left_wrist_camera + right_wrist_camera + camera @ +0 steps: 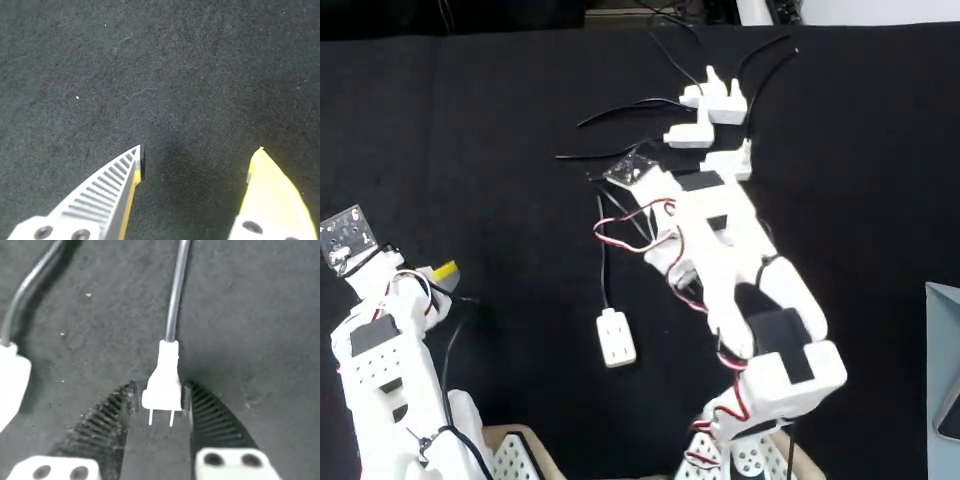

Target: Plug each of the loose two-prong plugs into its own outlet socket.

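Right wrist view shows our right gripper (160, 386) closed on a two-prong plug (164, 372). Its prongs are bare and its cord runs away over the black cloth (260, 315). We judge the task well along, but the outlet socket (616, 338) lies well apart from this plug with nothing in it. The white pieces (708, 118) farther off look already mated. Our left gripper (200, 152) hangs open above bare cloth. We find no legible writing.

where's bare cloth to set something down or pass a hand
Bare cloth far left, between the left gripper and the black cords; also right of the right arm, before the grey object. Crowded: white plugs and sockets around the right gripper and its plug.
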